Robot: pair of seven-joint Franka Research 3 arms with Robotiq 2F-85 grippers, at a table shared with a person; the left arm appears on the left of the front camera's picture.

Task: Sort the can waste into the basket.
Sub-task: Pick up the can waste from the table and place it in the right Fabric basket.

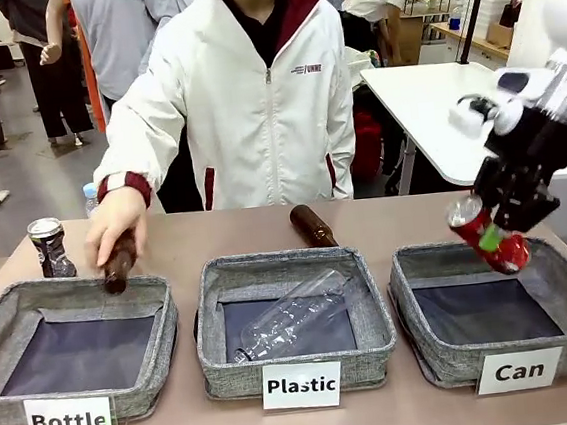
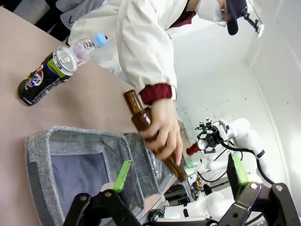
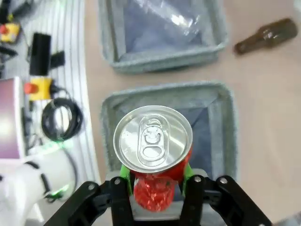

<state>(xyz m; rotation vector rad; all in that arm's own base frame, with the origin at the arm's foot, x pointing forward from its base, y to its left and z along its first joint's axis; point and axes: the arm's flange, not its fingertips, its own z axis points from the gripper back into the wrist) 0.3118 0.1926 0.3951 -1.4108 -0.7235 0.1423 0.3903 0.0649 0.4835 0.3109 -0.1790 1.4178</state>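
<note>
Nearest, along the near edge of the table (image 1: 385,218), stand three grey fabric baskets in a row. The left one (image 1: 3,325) is labelled "Bottle", the middle one (image 1: 229,378) "Plastic", and the basket (image 1: 404,291) on the right "Can". The Plastic basket holds one clear plastic bottle (image 1: 294,317) lying slantwise. The other two show their dark lining.

The right gripper (image 1: 497,237) hangs over the far left part of the Can basket, its green pads clamped on the red can (image 1: 489,238) – tilted, silver top toward the left. From the wrist, that can (image 3: 153,139) sits straight above the basket floor.

The left gripper (image 2: 181,174) stands wide apart with nothing between its fingers, off to the left of the Bottle basket.

At the far rim of that basket, the person's hand (image 1: 114,224) grips a brown bottle (image 1: 120,266), its base at the rim. A second brown bottle (image 1: 312,226) lies on the table just behind the Plastic basket.

The dark can (image 1: 50,247) stands upright at the far left, behind the Bottle basket – apart from it. A small blue-capped plastic bottle (image 1: 90,196) is just beyond it.
</note>
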